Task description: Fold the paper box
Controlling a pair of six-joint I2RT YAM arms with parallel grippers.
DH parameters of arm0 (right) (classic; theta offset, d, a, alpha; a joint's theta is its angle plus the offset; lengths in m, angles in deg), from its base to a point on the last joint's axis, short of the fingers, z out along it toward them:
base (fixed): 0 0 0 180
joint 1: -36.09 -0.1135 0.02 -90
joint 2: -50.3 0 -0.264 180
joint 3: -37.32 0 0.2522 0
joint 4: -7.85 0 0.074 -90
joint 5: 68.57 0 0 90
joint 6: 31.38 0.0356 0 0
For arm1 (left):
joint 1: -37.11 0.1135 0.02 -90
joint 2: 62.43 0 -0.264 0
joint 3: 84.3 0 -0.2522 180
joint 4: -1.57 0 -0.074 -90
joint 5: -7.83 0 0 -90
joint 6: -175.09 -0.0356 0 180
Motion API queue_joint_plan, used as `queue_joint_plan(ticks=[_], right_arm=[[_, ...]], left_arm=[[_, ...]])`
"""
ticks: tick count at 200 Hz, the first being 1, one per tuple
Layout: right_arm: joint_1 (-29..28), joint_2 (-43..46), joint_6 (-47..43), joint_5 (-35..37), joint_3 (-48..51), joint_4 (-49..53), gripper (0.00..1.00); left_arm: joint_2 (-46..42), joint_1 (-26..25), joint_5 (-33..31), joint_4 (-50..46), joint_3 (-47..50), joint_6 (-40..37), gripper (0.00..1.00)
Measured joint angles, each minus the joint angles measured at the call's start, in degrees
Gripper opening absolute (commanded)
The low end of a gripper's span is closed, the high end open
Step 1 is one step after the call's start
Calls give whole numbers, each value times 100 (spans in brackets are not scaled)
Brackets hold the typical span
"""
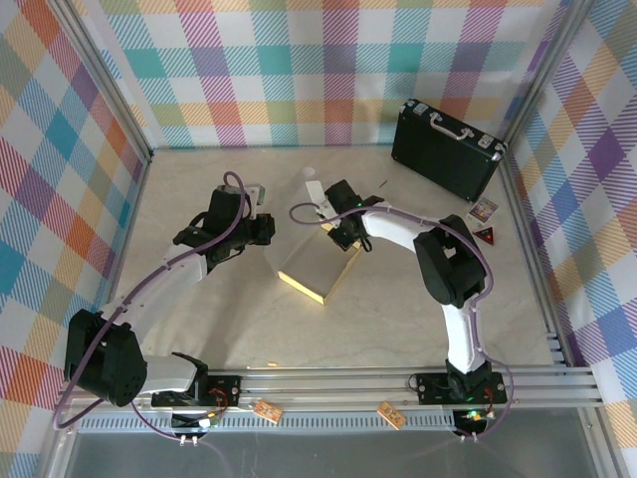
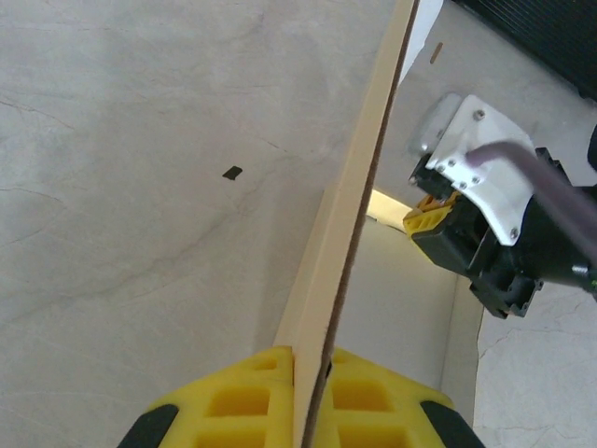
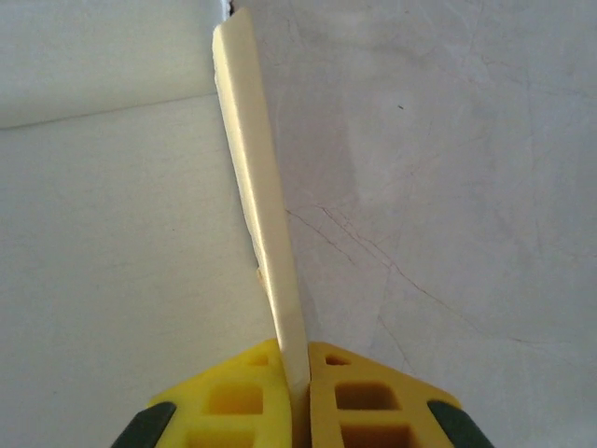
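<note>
On the pale marbled table (image 1: 199, 319), the left gripper (image 1: 265, 228) reaches in from 8 o'clock to the 10 o'clock edge of the thin cardboard paper box (image 1: 314, 261). The box is tan on one face and white on the other, and sits partly raised near the table's centre. In the left wrist view, the gripper's yellow fingers (image 2: 247, 392) are clamped tight on a standing wall of the box. The right gripper (image 1: 338, 231) meets the box at its 1 o'clock edge, its own white bracket pointing toward 12. Its yellow fingers (image 3: 350, 392) are pinched shut on another upright wall, with the white interior at 9 o'clock. A black hard briefcase with a metal handle (image 1: 448, 149) stands at 2 o'clock, well apart from the box.
</note>
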State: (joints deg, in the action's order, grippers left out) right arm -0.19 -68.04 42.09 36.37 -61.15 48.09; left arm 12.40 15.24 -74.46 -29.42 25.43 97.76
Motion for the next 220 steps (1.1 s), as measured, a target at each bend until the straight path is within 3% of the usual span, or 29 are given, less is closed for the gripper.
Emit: queue_joint_plan(ticks=[35,93,114,167,220], right_arm=[[-94,-9,-142,302,28,-48,5],[-17,-26,-219,-146,9,50,22],[-17,-197,-236,-212,-90,205,23],[68,-308,-214,-282,-317,363,5],[-20,-376,-212,109,-396,404,0]], left_arm=[[0,11,4,0,0,17,0],[0,26,26,-11,0,17,0],[0,26,72,-31,0,17,0],[0,26,92,-37,0,15,0],[0,26,146,-22,0,15,0]])
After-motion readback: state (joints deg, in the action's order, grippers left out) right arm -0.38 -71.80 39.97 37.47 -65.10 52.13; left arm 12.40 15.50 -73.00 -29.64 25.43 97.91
